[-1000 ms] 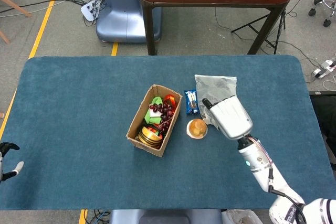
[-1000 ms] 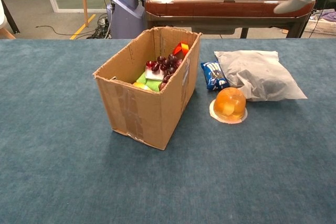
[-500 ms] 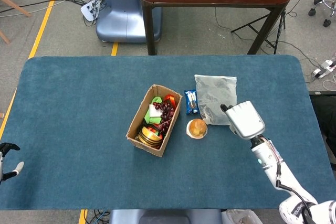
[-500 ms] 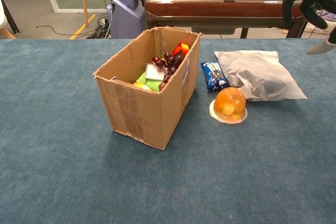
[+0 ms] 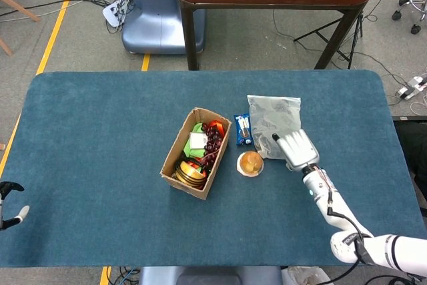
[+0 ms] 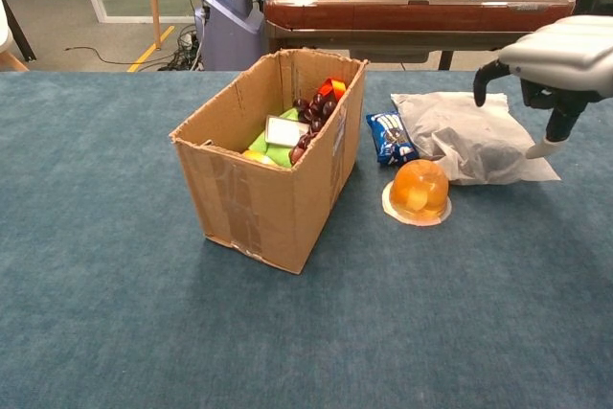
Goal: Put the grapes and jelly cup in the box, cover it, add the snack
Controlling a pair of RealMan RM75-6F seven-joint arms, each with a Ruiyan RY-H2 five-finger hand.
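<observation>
The right robot hand (image 6: 554, 59) is cut off by the right edge of the chest view. The left robot hand (image 5: 9, 205) is cropped at the head view's left edge; its fingers are spread apart. The box (image 6: 271, 158) wall conceals most of its contents.

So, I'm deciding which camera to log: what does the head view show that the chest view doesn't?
Only the head view shows the left hand at the table's near left edge, and gold round tins deep in the brown cardboard box. Only the chest view shows the box's taped front wall. Both show the dark grapes inside the box, the orange jelly cup on the blue tabletop, the blue snack packet, the grey plastic bag and the right hand above it.
</observation>
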